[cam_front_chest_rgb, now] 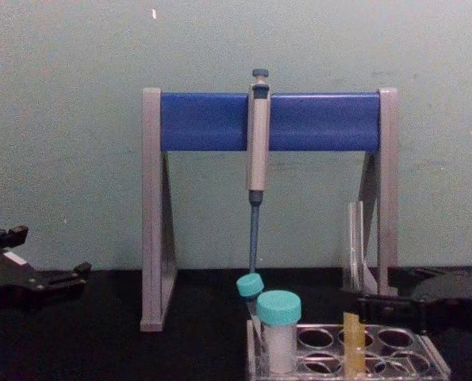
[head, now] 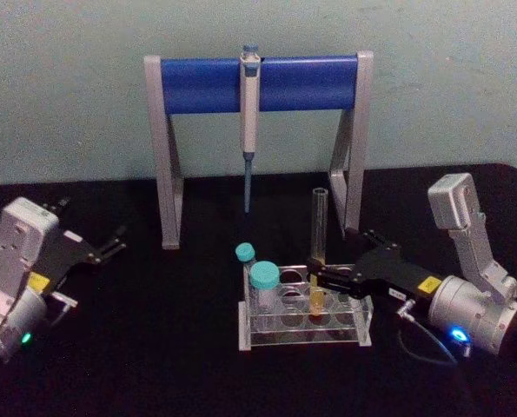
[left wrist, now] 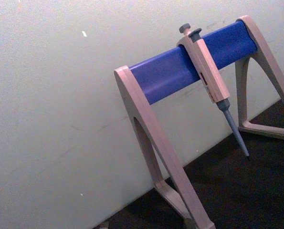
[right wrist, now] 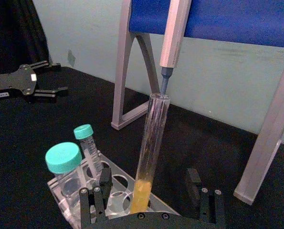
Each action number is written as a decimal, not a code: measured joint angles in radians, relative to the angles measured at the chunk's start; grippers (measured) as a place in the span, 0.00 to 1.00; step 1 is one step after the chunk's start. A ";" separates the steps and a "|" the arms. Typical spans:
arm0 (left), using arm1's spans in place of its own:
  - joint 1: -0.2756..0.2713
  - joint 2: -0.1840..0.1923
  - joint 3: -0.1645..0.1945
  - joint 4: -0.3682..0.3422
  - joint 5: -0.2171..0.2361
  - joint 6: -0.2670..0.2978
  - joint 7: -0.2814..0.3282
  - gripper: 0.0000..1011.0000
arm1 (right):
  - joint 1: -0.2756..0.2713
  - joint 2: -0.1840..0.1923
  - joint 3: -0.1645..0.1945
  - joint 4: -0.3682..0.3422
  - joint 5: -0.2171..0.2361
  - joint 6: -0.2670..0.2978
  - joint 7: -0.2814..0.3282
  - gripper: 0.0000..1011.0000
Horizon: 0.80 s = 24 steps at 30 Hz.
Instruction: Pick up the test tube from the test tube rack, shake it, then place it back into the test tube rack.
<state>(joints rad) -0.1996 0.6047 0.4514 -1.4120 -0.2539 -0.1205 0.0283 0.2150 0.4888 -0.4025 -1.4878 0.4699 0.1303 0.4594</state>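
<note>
the step in hand is the grasp; the right tool [right wrist: 149, 175] has its fingers spread, one on each side of the test tube [head: 318, 234], neither yet touching the glass in the right wrist view; the tube stands in a hole towards the right end of the test tube rack [head: 275, 334], which sits near the middle of the bench's [head: 154, 347] front edge, a little towards the right edge; the left tool [right wrist: 52, 78] rests parked near the left edge, fingers spread and holding nothing

to do this well, centre the tube between the fingers before closing, so neither finger pushes it sideways against the hole's rim; close gently, since the glass is thin and smooth; the fingers sit low, just above the rack's top plate and about level with the yellow-orange liquid, which should leave the long upper part free to whip during shaking, so a firm, square pinch matters; lift straight up along the tube's own line until the round bottom clears the hole, keeping off the two teal-capped tubes [head: 263, 276] at the rack's left end

the tube's long axis runs close to vertical; its open, uncapped mouth points up and its round bottom points down into the rack; with no cap, it should stay near upright while shaken, or the liquid will likely spill
</note>
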 joint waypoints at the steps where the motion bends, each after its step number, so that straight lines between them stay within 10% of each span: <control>1: 0.000 0.000 0.000 0.000 0.000 0.000 0.000 1.00 | 0.006 -0.003 -0.003 0.008 -0.001 -0.001 0.003 0.99; 24: 0.000 0.000 0.000 0.000 0.000 0.000 0.000 1.00 | 0.095 -0.040 -0.029 0.094 -0.010 -0.022 0.042 0.99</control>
<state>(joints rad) -0.1996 0.6047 0.4514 -1.4120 -0.2539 -0.1205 0.0283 0.3103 0.4492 -0.4317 -1.3934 0.4601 0.1087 0.5018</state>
